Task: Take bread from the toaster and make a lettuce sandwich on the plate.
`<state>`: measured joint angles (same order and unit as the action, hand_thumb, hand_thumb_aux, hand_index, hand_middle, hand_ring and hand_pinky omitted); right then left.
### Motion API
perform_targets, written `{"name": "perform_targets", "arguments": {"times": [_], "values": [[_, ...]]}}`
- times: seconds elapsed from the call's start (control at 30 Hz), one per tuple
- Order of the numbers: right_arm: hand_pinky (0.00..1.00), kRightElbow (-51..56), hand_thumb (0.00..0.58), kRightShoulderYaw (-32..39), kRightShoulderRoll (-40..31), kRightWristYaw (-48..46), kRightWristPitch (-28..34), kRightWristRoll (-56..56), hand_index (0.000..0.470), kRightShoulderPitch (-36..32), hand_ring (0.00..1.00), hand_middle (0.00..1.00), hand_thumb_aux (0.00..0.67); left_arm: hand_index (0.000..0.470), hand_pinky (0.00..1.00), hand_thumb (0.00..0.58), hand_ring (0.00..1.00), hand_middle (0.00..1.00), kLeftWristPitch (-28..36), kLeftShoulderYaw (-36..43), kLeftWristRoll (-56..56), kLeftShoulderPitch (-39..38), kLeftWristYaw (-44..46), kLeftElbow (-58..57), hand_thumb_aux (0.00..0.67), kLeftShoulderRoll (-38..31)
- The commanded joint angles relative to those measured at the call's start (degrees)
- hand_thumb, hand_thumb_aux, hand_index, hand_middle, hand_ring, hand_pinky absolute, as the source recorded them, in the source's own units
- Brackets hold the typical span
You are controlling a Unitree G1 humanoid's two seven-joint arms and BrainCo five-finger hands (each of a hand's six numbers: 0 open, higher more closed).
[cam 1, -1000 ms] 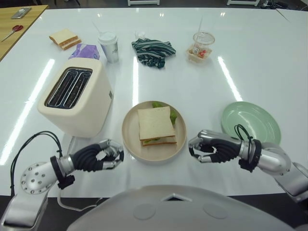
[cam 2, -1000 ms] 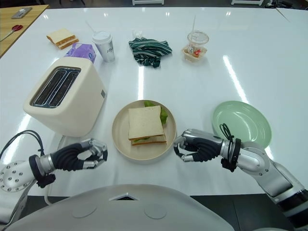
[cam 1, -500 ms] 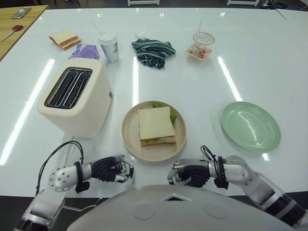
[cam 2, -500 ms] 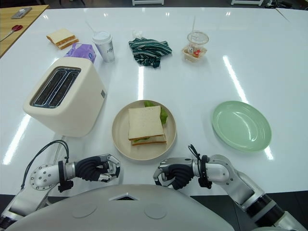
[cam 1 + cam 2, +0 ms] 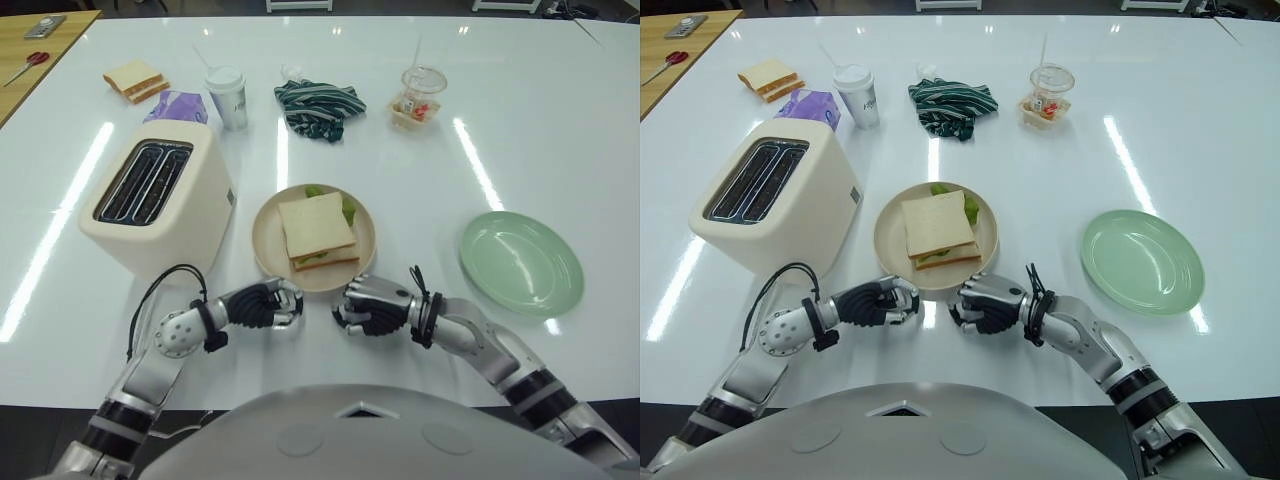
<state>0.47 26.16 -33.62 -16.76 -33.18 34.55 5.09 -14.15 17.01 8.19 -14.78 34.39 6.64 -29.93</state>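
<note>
Left hand [image 5: 266,303] and right hand [image 5: 368,306] both curled, empty; sandwich [image 5: 316,228] on plate [image 5: 264,255] at 12 o'clock between them, equally near each.

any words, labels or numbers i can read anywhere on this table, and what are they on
None can be read as it stands.
Paper cup: dark print on its side, too small to read.
Purple packet: pale markings, too blurred to read.
Clear cup: coloured items at its base, any print too small.
Toaster: small dark mark on its side, unreadable.
</note>
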Motion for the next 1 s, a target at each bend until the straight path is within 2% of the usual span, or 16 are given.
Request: {"name": "perform_targets", "arguments": {"times": [0.03,0.23,0.43,0.57,0.67,0.77,0.8,0.83,0.87,0.9,0.93,0.97,1.0], "values": [[1.00,3.4,0.580,-0.7,2.8,2.0,6.4,4.4,0.470,-1.7,1.00,1.00,0.670,0.470,1.00,0.580,1.00,1.00,7.0,-0.2,5.7,3.5,-5.0,-7.1,0.670,2.1],[1.00,7.2,0.580,0.0,8.8,5.2,15.8,8.1,0.470,-5.8,1.00,1.00,0.670,0.470,1.00,0.580,1.00,1.00,5.9,0.1,7.1,9.8,-11.6,-11.7,0.670,6.4],[1.00,12.1,0.580,0.4,13.1,9.8,22.1,11.4,0.470,-11.5,1.00,1.00,0.670,0.470,1.00,0.580,1.00,1.00,6.4,0.6,9.8,18.2,-15.1,-18.3,0.670,8.8],[1.00,18.2,0.580,-0.2,15.9,15.4,25.7,12.6,0.470,-17.6,1.00,1.00,0.670,0.470,1.00,0.580,1.00,1.00,5.8,0.2,10.8,23.6,-18.5,-21.9,0.670,11.3],[1.00,21.6,0.580,-0.7,17.6,19.8,27.4,12.7,0.470,-21.8,1.00,1.00,0.670,0.470,1.00,0.580,1.00,1.00,4.8,-1.3,11.0,26.0,-23.7,-22.0,0.670,13.7],[1.00,18.0,0.580,-2.2,17.8,23.0,28.8,12.4,0.470,-22.1,1.00,1.00,0.670,0.470,1.00,0.580,1.00,1.00,3.4,-4.4,12.2,26.4,-30.9,-19.5,0.670,14.8],[1.00,15.2,0.580,-3.0,17.4,23.6,29.2,12.3,0.470,-21.3,1.00,1.00,0.670,0.422,1.00,0.574,1.00,1.00,3.2,-5.6,12.7,25.2,-32.7,-16.4,0.602,14.7],[1.00,11.8,0.580,-4.1,16.9,23.9,29.4,12.0,0.470,-20.1,1.00,1.00,0.670,0.310,1.00,0.512,1.00,1.00,2.9,-6.7,13.3,23.5,-33.7,-12.1,0.441,14.2],[1.00,7.5,0.560,-5.5,16.0,24.0,29.5,11.6,0.383,-18.4,1.00,1.00,0.547,0.225,0.95,0.422,0.95,0.95,3.0,-7.5,13.4,20.9,-33.8,-6.7,0.321,13.8],[0.81,3.5,0.175,-6.9,15.2,24.0,29.6,11.2,0.077,-16.6,0.81,0.81,0.110,0.031,0.69,0.075,0.69,0.69,3.0,-8.1,13.4,18.6,-33.5,-2.1,0.045,13.5],[0.64,-0.5,0.000,-8.4,14.7,23.8,29.7,10.5,0.000,-14.6,0.64,0.64,0.000,0.000,0.53,0.000,0.53,0.53,2.5,-8.5,13.3,16.3,-33.1,2.1,0.000,13.0],[0.00,-4.1,0.000,-10.1,14.5,24.0,29.9,9.7,0.000,-12.6,0.00,0.00,0.000,0.000,0.05,0.000,0.05,0.05,2.1,-9.2,13.2,14.0,-32.9,5.7,0.000,12.6],[0.00,-7.5,0.000,-11.8,14.8,24.3,29.9,8.4,0.000,-10.3,0.00,0.00,0.000,0.000,0.00,0.000,0.00,0.00,0.8,-10.6,12.5,11.6,-33.5,9.5,0.000,12.8]]}}
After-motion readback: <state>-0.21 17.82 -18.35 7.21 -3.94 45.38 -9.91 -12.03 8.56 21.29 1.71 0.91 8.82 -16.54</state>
